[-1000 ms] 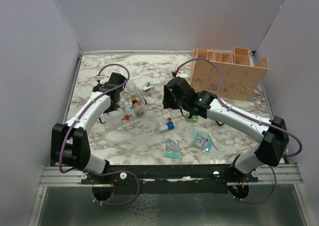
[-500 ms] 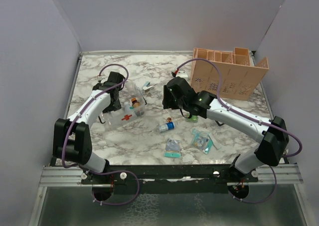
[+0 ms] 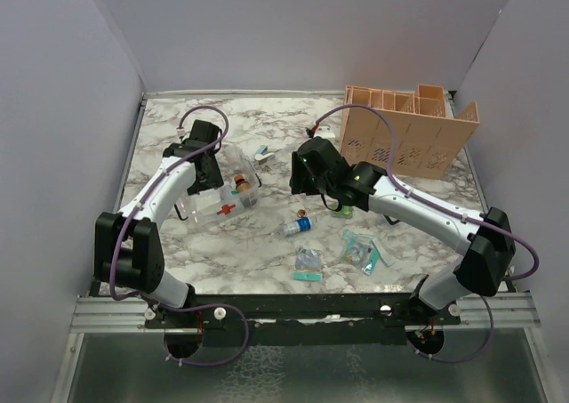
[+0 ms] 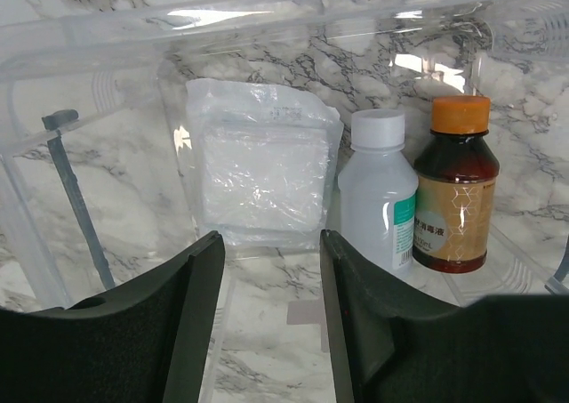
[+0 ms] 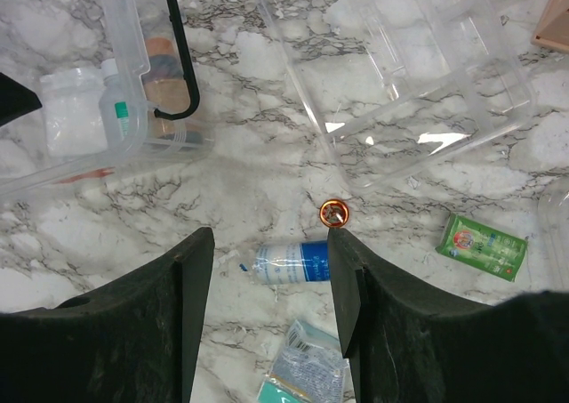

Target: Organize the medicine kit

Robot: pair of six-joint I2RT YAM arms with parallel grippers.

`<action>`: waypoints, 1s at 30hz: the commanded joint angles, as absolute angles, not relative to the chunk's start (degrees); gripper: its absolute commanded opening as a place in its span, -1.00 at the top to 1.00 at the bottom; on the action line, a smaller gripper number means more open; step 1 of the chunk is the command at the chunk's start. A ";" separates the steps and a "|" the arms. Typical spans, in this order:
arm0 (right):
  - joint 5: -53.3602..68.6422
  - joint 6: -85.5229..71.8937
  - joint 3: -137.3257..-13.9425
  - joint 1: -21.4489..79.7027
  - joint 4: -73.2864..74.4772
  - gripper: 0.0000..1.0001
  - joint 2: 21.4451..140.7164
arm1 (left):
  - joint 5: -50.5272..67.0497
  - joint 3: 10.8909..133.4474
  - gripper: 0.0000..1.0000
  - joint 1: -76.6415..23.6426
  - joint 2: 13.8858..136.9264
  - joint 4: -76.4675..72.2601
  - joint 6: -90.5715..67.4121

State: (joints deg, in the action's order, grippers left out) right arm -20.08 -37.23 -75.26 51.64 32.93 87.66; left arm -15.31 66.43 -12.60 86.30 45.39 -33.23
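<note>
The medicine kit (image 3: 203, 209), a small clear box with a red cross and a black handle (image 5: 180, 61), lies open at the left of the table. Inside it I see a white gauze packet (image 4: 258, 172), a white bottle (image 4: 378, 203) and a brown bottle with an orange cap (image 4: 454, 194), standing against the clear wall (image 4: 267, 12). My left gripper (image 4: 271, 243) hovers at the kit's near side, open, nothing between its fingers. My right gripper (image 5: 267, 243) hangs open above a blue-and-white roll (image 5: 292, 262) and a small round red-and-gold item (image 5: 334, 213).
A clear divided tray (image 5: 391, 74) lies right of the kit. A green box (image 5: 480, 243), several plastic packets (image 3: 360, 250) and a teal packet (image 3: 307, 277) are scattered at the front. The peach slotted organizer (image 3: 409, 136) stands at the back right.
My left gripper has opened from shut and drawn back slightly from the kit's contents. The right arm and loose items have not moved.
</note>
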 commanded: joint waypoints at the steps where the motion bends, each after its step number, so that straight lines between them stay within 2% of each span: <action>1: -20.86 -37.79 -75.19 51.42 32.16 -0.08 86.72 | -13.52 67.43 0.00 -11.74 85.81 43.73 -32.44; 9: -21.55 -37.97 -74.49 51.41 32.28 -0.08 86.37 | -15.25 63.44 0.29 -11.51 87.35 38.13 -33.40; 16: -21.48 -38.14 -74.00 51.37 32.51 -0.08 86.30 | -22.48 62.87 0.58 -11.51 93.11 33.98 -36.24; 30: -23.39 -38.58 -73.10 51.37 33.73 -0.08 84.84 | -25.00 56.45 0.77 -11.51 96.39 31.15 -40.65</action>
State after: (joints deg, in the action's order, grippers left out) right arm -20.95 -37.87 -73.73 51.64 33.19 86.76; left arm -22.06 58.41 -11.75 96.44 31.33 -37.58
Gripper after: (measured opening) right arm 0.540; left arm 0.123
